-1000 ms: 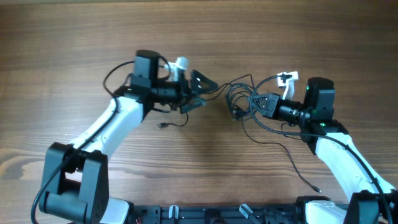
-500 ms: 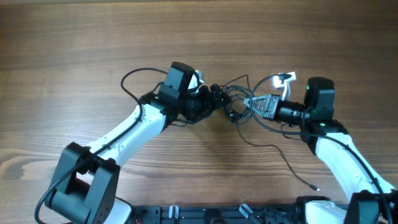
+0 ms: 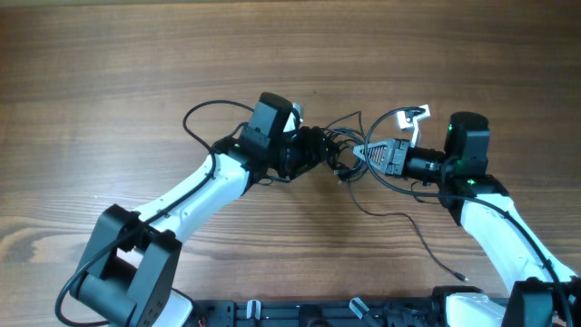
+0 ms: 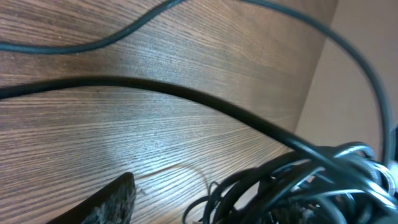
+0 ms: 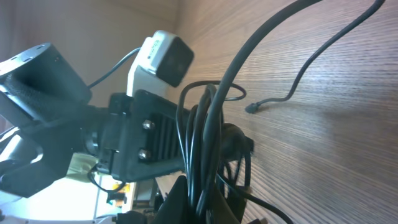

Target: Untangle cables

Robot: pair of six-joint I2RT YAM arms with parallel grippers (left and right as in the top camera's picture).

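A tangle of black cables [image 3: 345, 145] hangs above the wooden table [image 3: 136, 54] between the two arms. My left gripper [image 3: 320, 150] is open and pushed into the tangle's left side. The left wrist view shows only one of its fingers [image 4: 115, 199], beside the cable bundle [image 4: 311, 177]. My right gripper [image 3: 365, 153] is shut on a bunch of cable strands [image 5: 205, 124] at the tangle's right side; the strands run up between its fingers [image 5: 199, 202]. A white camera mount sits behind the right gripper.
A thin cable tail runs from the tangle toward the front right and ends in a small connector [image 3: 460, 272]. A black loop [image 3: 195, 116] arcs beside the left arm. Another small connector end [image 5: 252, 107] lies on the table.
My left arm has swung right, from well left of the tangle to right against it. The right gripper has stayed put, holding the cables. The tail cable has shifted slightly.
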